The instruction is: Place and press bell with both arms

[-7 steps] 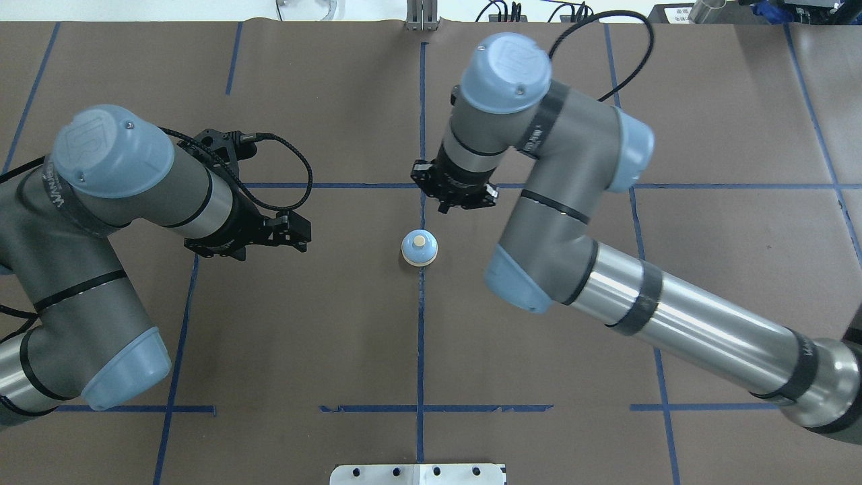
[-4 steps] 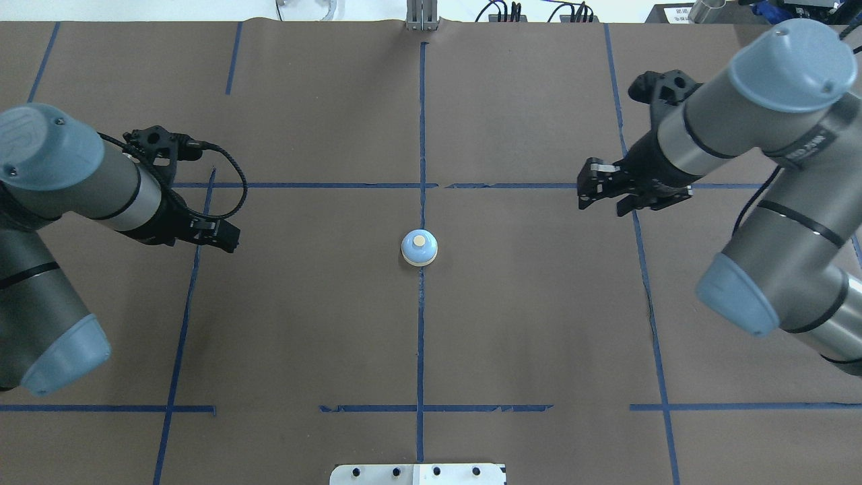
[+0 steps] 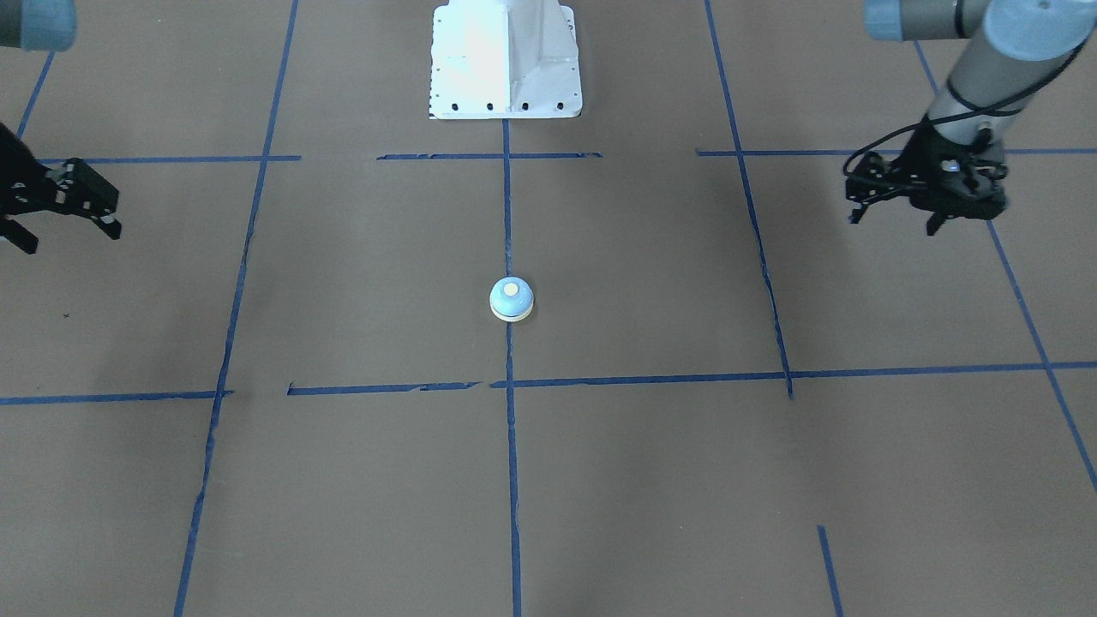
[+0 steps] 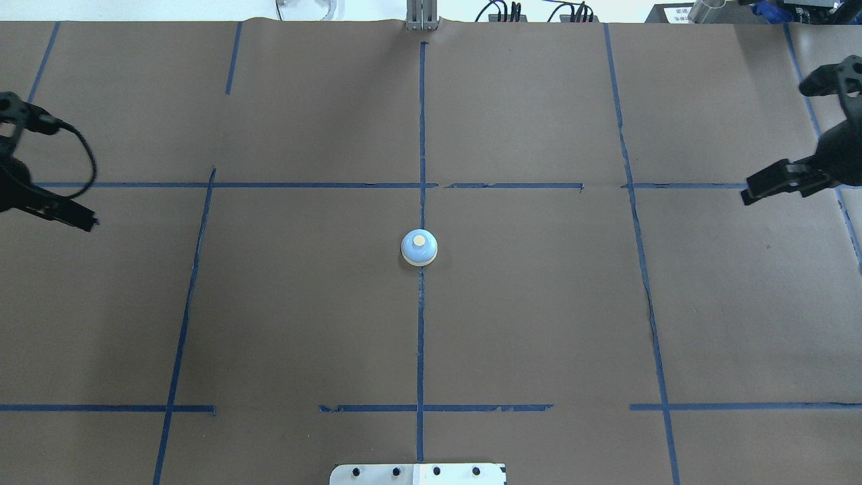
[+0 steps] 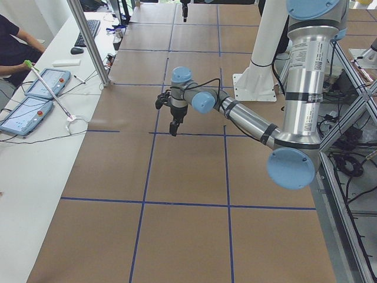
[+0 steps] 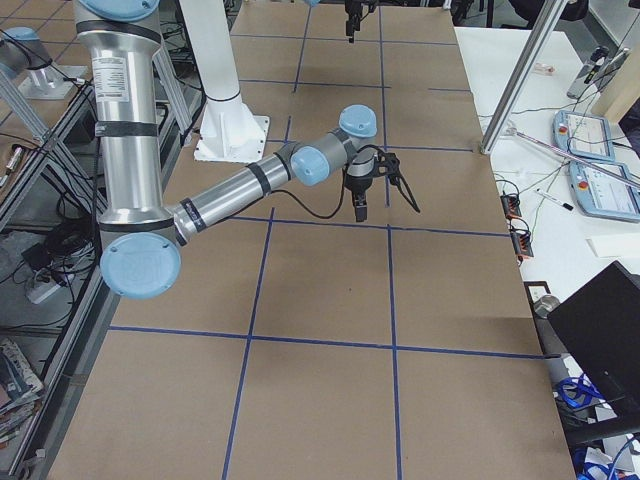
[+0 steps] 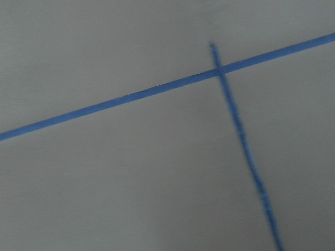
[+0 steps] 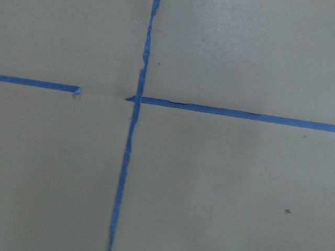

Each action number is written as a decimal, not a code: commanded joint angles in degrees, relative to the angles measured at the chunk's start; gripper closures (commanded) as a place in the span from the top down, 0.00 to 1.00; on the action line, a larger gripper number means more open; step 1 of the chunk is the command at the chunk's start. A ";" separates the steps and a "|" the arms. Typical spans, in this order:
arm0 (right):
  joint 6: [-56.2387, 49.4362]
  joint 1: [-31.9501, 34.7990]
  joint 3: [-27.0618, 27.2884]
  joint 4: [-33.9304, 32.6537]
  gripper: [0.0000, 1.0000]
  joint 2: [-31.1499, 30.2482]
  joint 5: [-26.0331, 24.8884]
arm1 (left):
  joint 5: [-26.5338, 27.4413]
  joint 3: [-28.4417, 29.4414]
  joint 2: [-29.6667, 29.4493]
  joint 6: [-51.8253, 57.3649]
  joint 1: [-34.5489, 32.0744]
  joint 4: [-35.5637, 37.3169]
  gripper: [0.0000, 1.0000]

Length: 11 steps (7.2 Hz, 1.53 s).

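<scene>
The bell [image 4: 419, 248], a light blue dome with a cream button, stands upright on the centre tape line; it also shows in the front-facing view [image 3: 512, 300]. Nothing touches it. My left gripper [image 4: 86, 221] hangs far off at the table's left edge, and in the front-facing view [image 3: 891, 223] its fingers are spread and empty. My right gripper [image 4: 749, 195] is far off at the right edge, and the front-facing view [image 3: 73, 238] shows it open and empty too. Both wrist views show only brown paper and blue tape.
The white pedestal base [image 3: 506, 60] stands at the robot's side of the table. Blue tape lines [image 4: 421, 337] grid the brown paper. An operators' desk with tablets [image 5: 35, 97] runs along the far side of the table.
Both arms have swung outwards from near the bell to the table's left and right edges. The bell has not moved.
</scene>
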 commanded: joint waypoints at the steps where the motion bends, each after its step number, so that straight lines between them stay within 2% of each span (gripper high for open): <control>1: -14.98 7.13 -0.12 0.04 1.00 -8.29 3.45 | -9.40 0.14 7.99 14.10 -12.37 -0.38 1.00; 2: -17.57 9.94 -0.12 -0.05 1.00 -10.49 3.63 | -11.98 0.82 9.78 19.19 -15.37 0.22 1.00; 3: -23.34 13.45 -0.29 -0.66 1.00 -12.43 4.59 | -12.01 1.27 10.93 21.68 -16.71 0.49 1.00; 4: -27.22 16.09 -0.12 -0.58 1.00 -15.32 5.99 | -12.18 1.44 13.99 22.14 -20.90 0.31 1.00; 5: -30.74 18.82 -0.38 -0.58 1.00 -17.70 6.53 | -12.36 0.66 17.32 23.53 -21.81 0.40 1.00; 6: -35.82 20.93 -1.69 -0.84 1.00 -18.59 6.53 | -15.67 0.57 22.14 28.86 -25.30 0.49 1.00; 7: -38.14 22.26 -2.83 -1.27 1.00 -18.60 6.53 | -18.66 2.48 22.71 34.22 -28.12 1.18 1.00; 8: -38.85 23.23 -2.93 -2.93 1.00 -18.51 6.45 | -18.95 3.89 22.81 38.10 -28.32 2.15 1.00; 10: -38.95 23.24 -2.75 -3.92 1.00 -19.30 6.53 | -18.61 2.07 21.67 31.85 -28.50 8.29 1.00; 11: -38.95 23.50 -2.67 -3.92 1.00 -19.30 6.53 | -18.86 2.67 21.58 31.38 -28.50 7.96 1.00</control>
